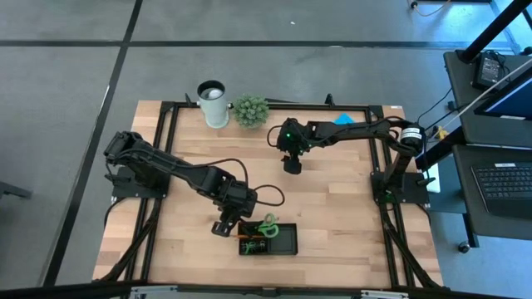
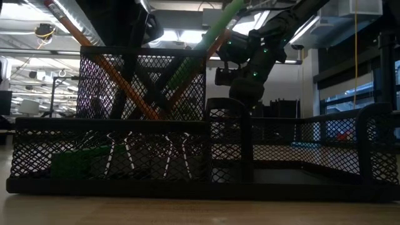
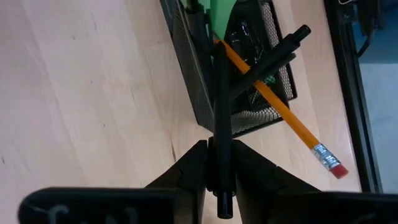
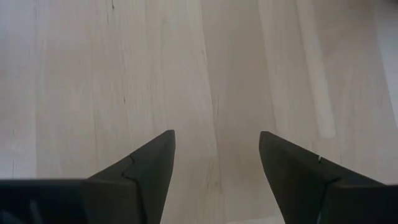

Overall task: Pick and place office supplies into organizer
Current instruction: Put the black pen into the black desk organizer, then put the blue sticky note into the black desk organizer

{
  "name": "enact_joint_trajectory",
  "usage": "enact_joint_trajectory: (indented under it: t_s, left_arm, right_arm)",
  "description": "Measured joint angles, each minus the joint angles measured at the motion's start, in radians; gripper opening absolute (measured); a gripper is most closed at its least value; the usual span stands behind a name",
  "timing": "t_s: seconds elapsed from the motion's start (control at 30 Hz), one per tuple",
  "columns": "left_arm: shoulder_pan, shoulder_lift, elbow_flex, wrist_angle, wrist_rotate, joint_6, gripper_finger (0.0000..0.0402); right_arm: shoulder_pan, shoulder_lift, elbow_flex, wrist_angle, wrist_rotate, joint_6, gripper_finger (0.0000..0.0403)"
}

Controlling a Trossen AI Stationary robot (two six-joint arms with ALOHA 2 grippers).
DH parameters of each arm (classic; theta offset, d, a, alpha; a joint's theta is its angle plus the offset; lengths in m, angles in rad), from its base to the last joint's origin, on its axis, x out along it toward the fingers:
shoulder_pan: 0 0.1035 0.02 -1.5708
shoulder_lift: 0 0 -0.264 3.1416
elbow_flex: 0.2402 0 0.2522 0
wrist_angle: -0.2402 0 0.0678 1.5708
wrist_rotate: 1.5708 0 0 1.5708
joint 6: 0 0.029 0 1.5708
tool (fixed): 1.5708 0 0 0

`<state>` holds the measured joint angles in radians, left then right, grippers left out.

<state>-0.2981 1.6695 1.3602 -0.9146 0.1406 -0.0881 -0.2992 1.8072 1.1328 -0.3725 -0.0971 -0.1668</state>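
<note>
Left arm: stretched from the table's left edge toward the near side, wrist bent down beside the organizer.
Left gripper: fingers pinched tight on a black pen, whose far end leans into the organizer's mesh cup.
Organizer: black mesh tray near the front edge of the wooden table; holds an orange pencil, more black pens and green-handled scissors.
Right arm: reaches in from the right, elbow high.
Right gripper: fingers spread wide, nothing between them, bare wood below.
Back edge: white cup, potted plant.
</note>
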Motion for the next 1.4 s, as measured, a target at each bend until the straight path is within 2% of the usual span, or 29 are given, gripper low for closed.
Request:
enact_joint_trajectory:
  t_s: [0.3, 0.47, 0.63, 0.8, 0.87, 1.07, 1.2, 1.4]
  left_arm:
    - [0.0, -0.001, 0.0, -0.005, -0.003, -0.018, 0.0101]
    - [0.0, -0.019, 0.02, -0.061, -0.01, -0.057, 0.0115]
    - [0.006, -0.026, 0.096, -0.169, -0.017, -0.092, 0.012]
    - [0.043, -0.076, 0.103, -0.149, -0.093, -0.075, 0.0115]
    - [0.07, -0.102, 0.082, -0.106, -0.125, -0.028, 0.0109]
    - [0.201, -0.19, -0.022, 0.038, -0.102, 0.089, 0.0091]
    - [0.308, -0.283, -0.128, 0.126, -0.096, 0.132, 0.0083]
    - [0.464, -0.449, -0.358, 0.433, -0.083, 0.179, 0.0077]
  right_arm:
    - [0.0, 0.0, 0.0, -0.001, 0.0, -0.002, 0.0236]
    - [0.0, 0.0, 0.0, -0.007, 0.0, 0.01, 0.0236]
    - [-0.01, -0.008, 0.0, -0.041, -0.002, 0.098, 0.0236]
    - [-0.085, -0.074, 0.0, -0.12, -0.001, 0.219, 0.0236]
    - [-0.129, -0.113, 0.0, -0.148, 0.001, 0.241, 0.0236]
    - [-0.269, -0.238, 0.001, -0.234, 0.004, 0.241, 0.0236]
    - [-0.347, -0.307, 0.001, -0.287, 0.097, 0.238, 0.0236]
    - [-0.402, -0.35, 0.001, -0.294, 0.113, 0.296, 0.0236]
